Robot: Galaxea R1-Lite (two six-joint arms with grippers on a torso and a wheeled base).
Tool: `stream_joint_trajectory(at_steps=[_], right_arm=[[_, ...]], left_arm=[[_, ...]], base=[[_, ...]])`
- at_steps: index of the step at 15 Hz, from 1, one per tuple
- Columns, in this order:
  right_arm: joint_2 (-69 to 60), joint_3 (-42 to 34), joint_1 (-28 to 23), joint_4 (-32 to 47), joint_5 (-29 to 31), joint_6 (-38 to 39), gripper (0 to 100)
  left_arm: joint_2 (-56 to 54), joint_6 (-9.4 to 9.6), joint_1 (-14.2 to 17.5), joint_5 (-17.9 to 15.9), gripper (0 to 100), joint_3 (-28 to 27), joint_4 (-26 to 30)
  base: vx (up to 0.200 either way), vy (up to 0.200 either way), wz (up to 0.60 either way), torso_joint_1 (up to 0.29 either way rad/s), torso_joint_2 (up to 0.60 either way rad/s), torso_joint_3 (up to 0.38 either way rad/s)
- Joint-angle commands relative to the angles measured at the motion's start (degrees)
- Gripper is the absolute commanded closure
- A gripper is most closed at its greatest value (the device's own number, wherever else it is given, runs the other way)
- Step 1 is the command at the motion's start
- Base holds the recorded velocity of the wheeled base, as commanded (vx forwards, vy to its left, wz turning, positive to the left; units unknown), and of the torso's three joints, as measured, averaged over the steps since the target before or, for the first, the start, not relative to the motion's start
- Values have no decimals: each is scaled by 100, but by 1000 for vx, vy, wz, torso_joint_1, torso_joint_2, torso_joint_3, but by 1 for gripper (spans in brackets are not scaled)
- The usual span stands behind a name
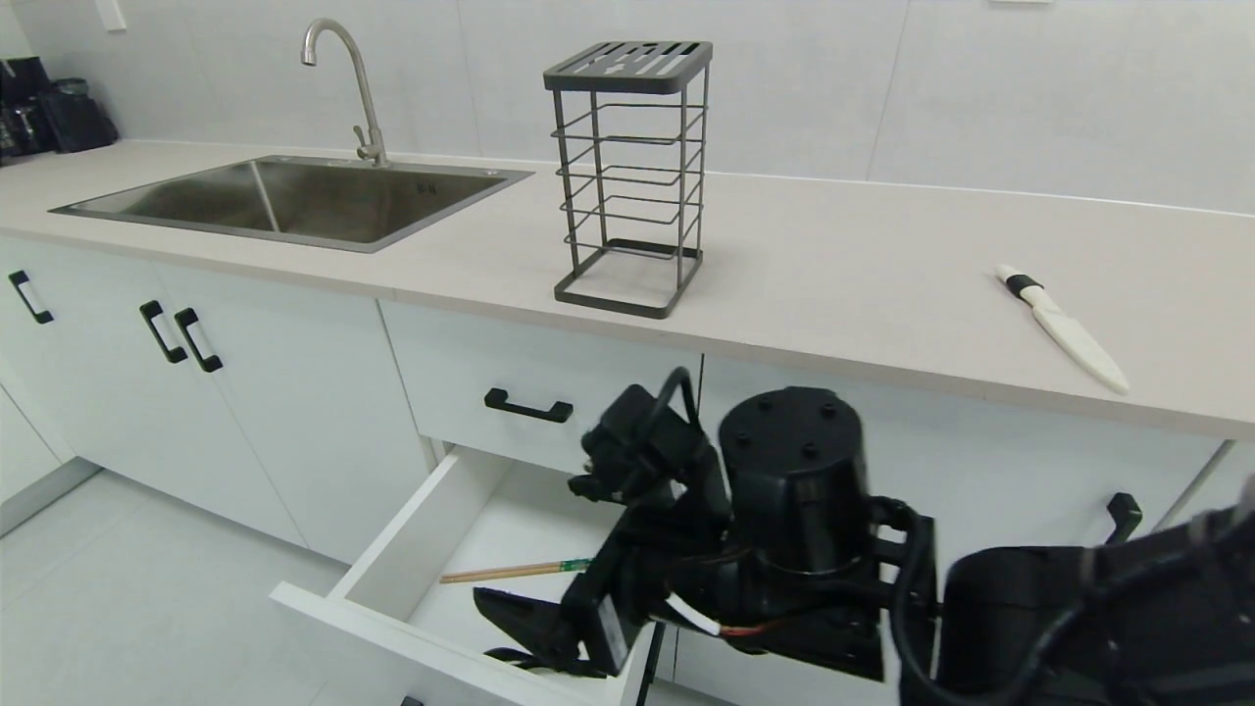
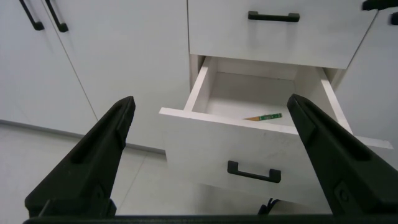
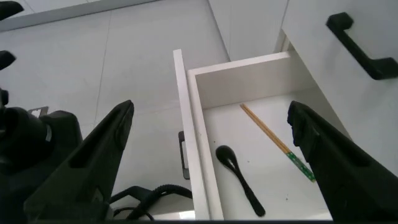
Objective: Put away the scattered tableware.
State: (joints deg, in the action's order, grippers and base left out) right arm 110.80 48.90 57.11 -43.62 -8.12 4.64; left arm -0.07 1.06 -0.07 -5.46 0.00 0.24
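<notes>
Two sets of jaws are in sight, both spread wide and holding nothing. The right gripper (image 3: 211, 107) hangs over the open drawer (image 3: 186, 124), its dark fingers (image 3: 329, 155) standing far apart on either side of the drawer's inside and touching none of what lies below. In the head view that gripper (image 1: 525, 632) sits at the drawer's front edge, low under the bench (image 1: 833, 265). The left gripper (image 2: 211, 102) faces the drawer front (image 2: 211, 143) from outside, well clear of it, with its fingers (image 2: 99, 155) just as widely parted and nothing between them.

Inside the white drawer lie a pair of wooden chopsticks (image 3: 273, 140) with green ends and a black spoon (image 3: 239, 177). The chopsticks rest flat on the drawer floor, slanted across it; the spoon lies beside them, apart from them, nearer the drawer front. The chopsticks also show from the head view (image 1: 510, 570) and, as a short tip, past the drawer's edge in the left wrist view (image 2: 262, 116).

On the bench a white knife (image 1: 1064, 328) with a black band lies flat at the robot's right, well apart from everything else. A dark wire rack (image 1: 627, 176) with a slotted top stands upright near the bench's middle. Farther left is a steel sink (image 1: 324, 201) with a curved faucet (image 1: 343, 69) behind it.
</notes>
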Motion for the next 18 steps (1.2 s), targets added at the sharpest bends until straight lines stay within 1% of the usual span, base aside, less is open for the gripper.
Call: stream_joint_trajectory(at_steps=[1, 4, 5, 7, 8, 9, 11, 13, 15, 17, 18], right_arm=[[-1087, -1119, -385, -463, 30, -7, 0], [-1799, -1822, -781, -543, -93, -34, 0], [-2229, -2332, -1000, -543, -146, -51, 0], [-2810, -2833, -1167, -543, -155, -51, 0], [-3249, -3141, -1273, -534, -234, -51, 0], [-3776, -3571, -1519, -534, -348, -60, 0], [-4392, -4116, -1686, -525, -463, -60, 0], [-4884, -4406, -1967, -507, -498, -87, 0], [-5402, -4582, -2389, -481, -506, -377, 0], [-5930, -4573, -3189, -402, -840, -1071, 0], [-6123, -4591, -3453, -314, -999, -1361, 0]], left_arm=[[7, -1, 7, 1, 0, 0, 2], [7, -1, -1, 1, 0, 0, 2], [7, -1, -1, 1, 0, 0, 2], [7, -1, -1, 1, 0, 0, 2], [7, -1, 7, 1, 0, 0, 2], [7, -1, -1, 1, 0, 0, 2], [7, -1, 7, 1, 0, 0, 2], [7, -1, -1, 1, 0, 0, 2], [7, -1, -1, 1, 0, 0, 2], [7, -1, 7, 1, 0, 0, 2], [7, -1, 7, 1, 0, 0, 2]], base=[[0, 0, 0, 0, 0, 0], [0, 0, 0, 0, 0, 0], [0, 0, 0, 0, 0, 0], [0, 0, 0, 0, 0, 0], [0, 0, 0, 0, 0, 0], [0, 0, 0, 0, 0, 0], [0, 0, 0, 0, 0, 0], [0, 0, 0, 0, 0, 0], [0, 0, 0, 0, 0, 0], [0, 0, 0, 0, 0, 0], [0, 0, 0, 0, 0, 0]])
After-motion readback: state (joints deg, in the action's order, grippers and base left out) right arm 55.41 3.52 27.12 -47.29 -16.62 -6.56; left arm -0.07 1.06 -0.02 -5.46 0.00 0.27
